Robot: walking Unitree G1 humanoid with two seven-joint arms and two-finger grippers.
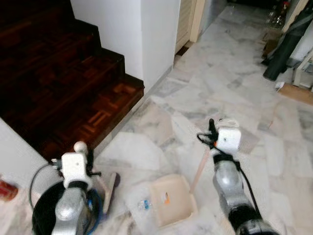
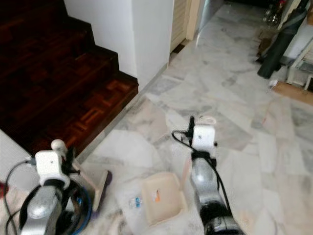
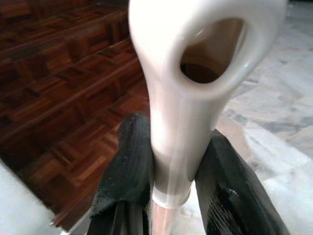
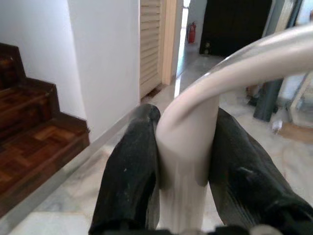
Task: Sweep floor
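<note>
Far left: dark parquet stairs [image 1: 73,83] meet the marble floor [image 1: 230,98] beside a white wall [image 1: 142,34].

Left gripper [image 3: 166,188]: both black fingers [image 3: 128,166] clamp the top of the broom handle [image 3: 181,98], just under its white looped end. The broom head [image 1: 111,186] rests on the floor beside the left arm, just to the right of a round black bin [image 1: 46,210]. Handling judgement: the handle is stiff, light, glossy plastic, so likely slippery; a hold this high gives reach but little leverage, and the head may twist in the grip.

Centre: small scrap of litter [image 1: 143,203] lies on the marble just beside the open mouth of the cream dustpan [image 1: 171,198], not yet in it. The pan sits flat on the floor between the two arms.

Right gripper [image 4: 183,166]: fingers [image 4: 129,171] closed around the dustpan handle [image 4: 195,132] where it curves into its top loop; the stem [image 1: 199,169] slants down to the pan. Judgement: thin, light plastic, rigid enough to steer, but it may skate on polished marble when the broom pushes against it.

Far right: dark leaning objects [image 1: 286,44] by the doorway, too blurred to name.
</note>
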